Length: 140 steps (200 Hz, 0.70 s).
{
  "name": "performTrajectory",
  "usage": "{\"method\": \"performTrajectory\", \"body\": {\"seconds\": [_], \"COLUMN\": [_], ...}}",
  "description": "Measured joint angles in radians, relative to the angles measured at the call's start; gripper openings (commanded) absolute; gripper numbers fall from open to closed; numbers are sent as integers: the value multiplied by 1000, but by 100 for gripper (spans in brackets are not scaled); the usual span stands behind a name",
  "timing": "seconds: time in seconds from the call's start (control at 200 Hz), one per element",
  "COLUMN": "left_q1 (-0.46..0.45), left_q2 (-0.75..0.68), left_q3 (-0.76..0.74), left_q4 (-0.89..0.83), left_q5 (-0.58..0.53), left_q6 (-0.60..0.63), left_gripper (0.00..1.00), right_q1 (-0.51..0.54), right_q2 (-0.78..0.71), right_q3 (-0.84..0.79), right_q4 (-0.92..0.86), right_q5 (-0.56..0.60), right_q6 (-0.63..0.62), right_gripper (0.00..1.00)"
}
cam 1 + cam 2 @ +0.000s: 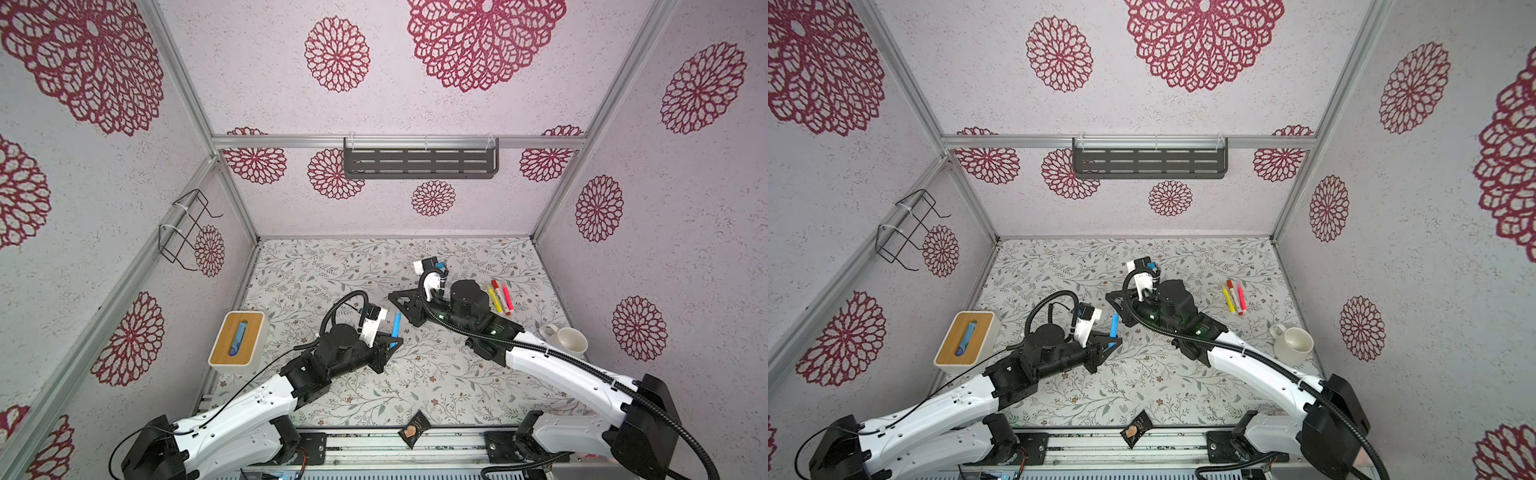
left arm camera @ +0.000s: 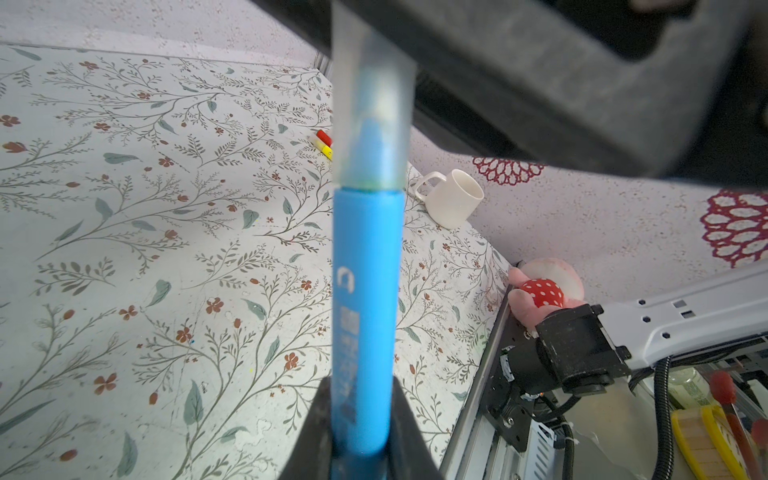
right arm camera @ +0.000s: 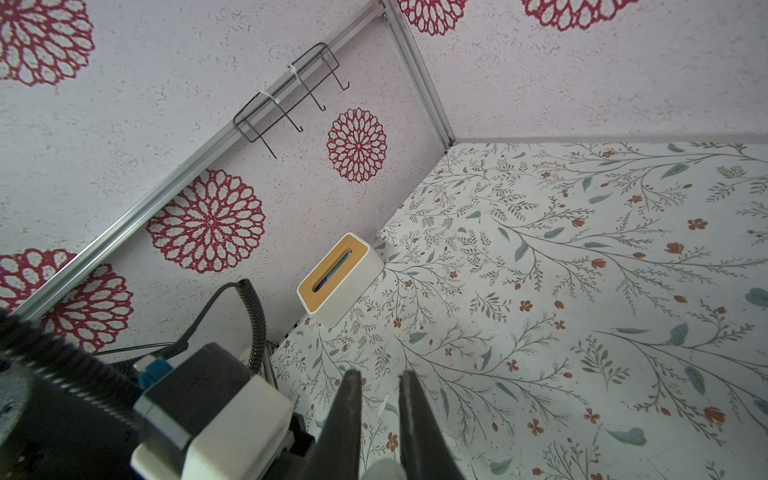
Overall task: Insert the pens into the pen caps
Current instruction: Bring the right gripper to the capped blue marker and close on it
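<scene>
The left hand [image 2: 361,436] is clamping shut on the blue pen [image 2: 365,291], holding it over the middle of the bench [image 1: 436,374]. A clear cap [image 2: 372,124] is sitting over the pen's tip, and its far end is disappearing under the dark body of the right hand [image 1: 395,301], so the grip there is hiding from that view. In the right wrist view the right hand's jaws are standing almost closed around a pale rounded piece that the picture's edge is cutting off.

Three other pens [image 1: 500,298], yellow, red-orange and pink, are lying side by side toward the right edge. Whether each is wearing a cap is hard to make out.

A white box [image 1: 249,328] with a wooden lid is standing at the left edge, and a dull-blue oblong [image 1: 237,338] is poking from its slot; what it is cannot be told. A pale mug [image 1: 571,343] is standing near the right edge. A dark packet [image 1: 413,432] is resting on the rail at the front edge.
</scene>
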<state>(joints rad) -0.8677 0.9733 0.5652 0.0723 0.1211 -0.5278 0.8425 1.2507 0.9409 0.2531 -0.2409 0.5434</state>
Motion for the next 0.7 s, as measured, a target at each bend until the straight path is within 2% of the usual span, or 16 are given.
{"method": "performTrajectory", "body": {"seconds": [0.7], "left_q1": [6], "left_q2": [-1], "left_q3": [-7], "left_q4": [-27], "left_q5": [11], "left_q6": [1], "left_gripper": [0], "right_q1": [19], "right_q2": [0], "right_q3": [-51], "right_q4": [61], "right_q5": [40], "right_q6": [26], "right_gripper": [0]}}
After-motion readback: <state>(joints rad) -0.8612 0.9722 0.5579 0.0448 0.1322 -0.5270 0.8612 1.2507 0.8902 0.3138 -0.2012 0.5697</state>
